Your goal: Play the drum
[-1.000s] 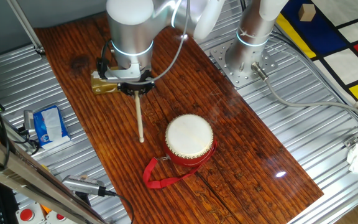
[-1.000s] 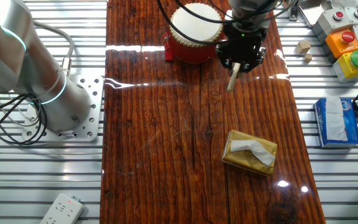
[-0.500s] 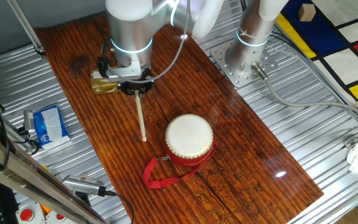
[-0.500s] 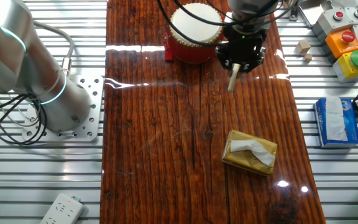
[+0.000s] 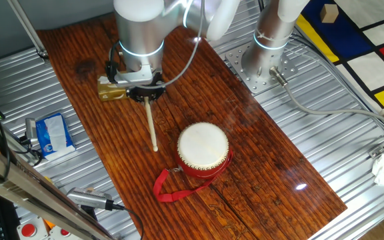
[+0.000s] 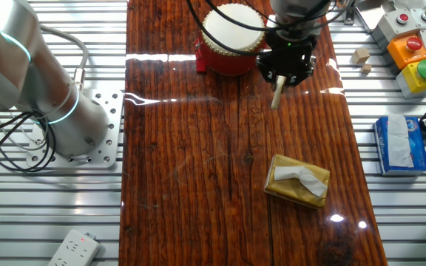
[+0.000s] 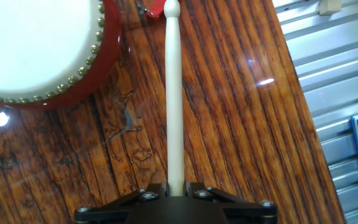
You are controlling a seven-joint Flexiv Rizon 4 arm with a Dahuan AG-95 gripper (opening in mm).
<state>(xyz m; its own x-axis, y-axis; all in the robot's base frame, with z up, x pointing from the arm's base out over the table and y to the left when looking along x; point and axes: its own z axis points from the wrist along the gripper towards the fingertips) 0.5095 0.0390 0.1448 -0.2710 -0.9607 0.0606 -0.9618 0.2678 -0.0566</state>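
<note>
The drum has a cream-white skin, a red body and a red ribbon strap; it sits on the wooden board. It also shows in the other fixed view and at the top left of the hand view. My gripper is shut on a thin pale wooden stick, which points toward the drum's left side. In the hand view the stick runs straight out from between the jaws, its tip beside the drum. The gripper hangs to the right of the drum in the other fixed view.
A gold tissue box lies on the board behind the gripper. A blue tissue pack and coloured buttons sit off the board. A second arm's base stands on the metal table.
The stick's tip has shifted slightly toward the drum in the first half second; since then nothing has visibly moved.
</note>
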